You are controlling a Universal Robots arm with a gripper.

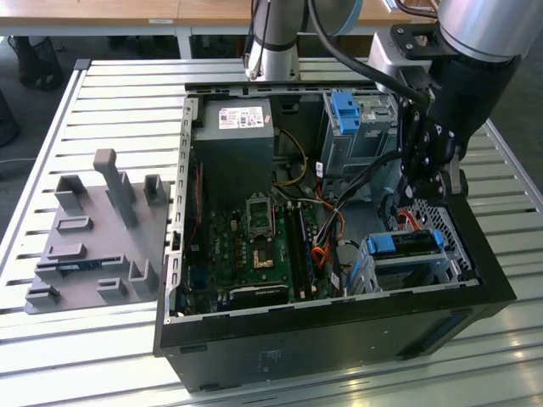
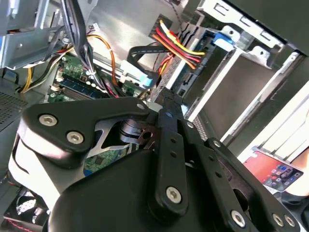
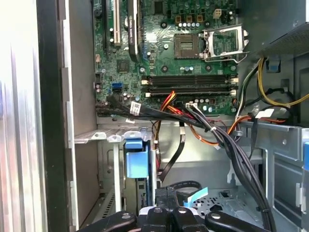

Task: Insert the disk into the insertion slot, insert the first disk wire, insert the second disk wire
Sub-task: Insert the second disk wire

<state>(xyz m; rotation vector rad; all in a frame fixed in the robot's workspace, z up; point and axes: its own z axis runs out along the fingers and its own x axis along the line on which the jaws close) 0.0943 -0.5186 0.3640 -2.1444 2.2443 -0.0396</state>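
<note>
The disk [image 1: 405,243] sits in the insertion slot [image 1: 452,236]; the tool [image 1: 427,188] hovers just above it, jaws drawn together, its hold unclear. The crowding loose wires [image 1: 405,217] could snag it or skew a plug

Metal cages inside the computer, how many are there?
2. The taller cage with a blue latch is farther from the camera; the insertion slot, holding the disk, is nearer.

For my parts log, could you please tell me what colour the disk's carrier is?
Bright blue; the disk's carrier shows best in the exterior view.
</note>
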